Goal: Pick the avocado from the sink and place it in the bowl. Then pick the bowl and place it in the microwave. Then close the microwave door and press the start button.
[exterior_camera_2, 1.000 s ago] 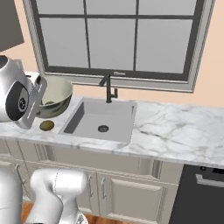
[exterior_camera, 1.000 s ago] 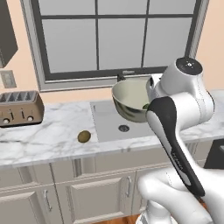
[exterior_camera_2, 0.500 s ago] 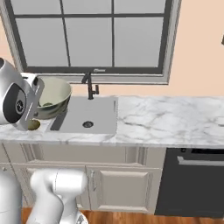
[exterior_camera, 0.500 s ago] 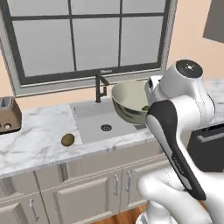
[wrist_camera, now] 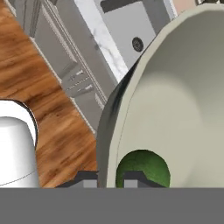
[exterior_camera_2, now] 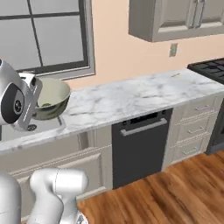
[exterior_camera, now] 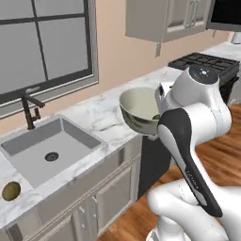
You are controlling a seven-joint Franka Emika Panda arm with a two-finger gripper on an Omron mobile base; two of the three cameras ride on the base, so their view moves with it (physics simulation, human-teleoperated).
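Clearly we were in the carrying step: our two-finger gripper [wrist_camera: 109,178] was nearly closed, pinching the rim of the wide, glossy, pale greenish-beige ceramic bowl [exterior_camera: 138,111], one fingertip outside the wall and one inside. The small dark green oval avocado [wrist_camera: 142,167] lay inside the bowl, close to our inner fingertip. We held the bowl aloft, near the marble counter's [exterior_camera_2: 131,94] front edge and well to the right of the grey rectangular sink [exterior_camera: 44,146], beside which a larger olive-brown oval fruit [exterior_camera: 11,190] rested. We judged the avocado placed, with the bowl's transport under way. Next we needed to reach the microwave and keep the bowl level, lest the fruit roll out.
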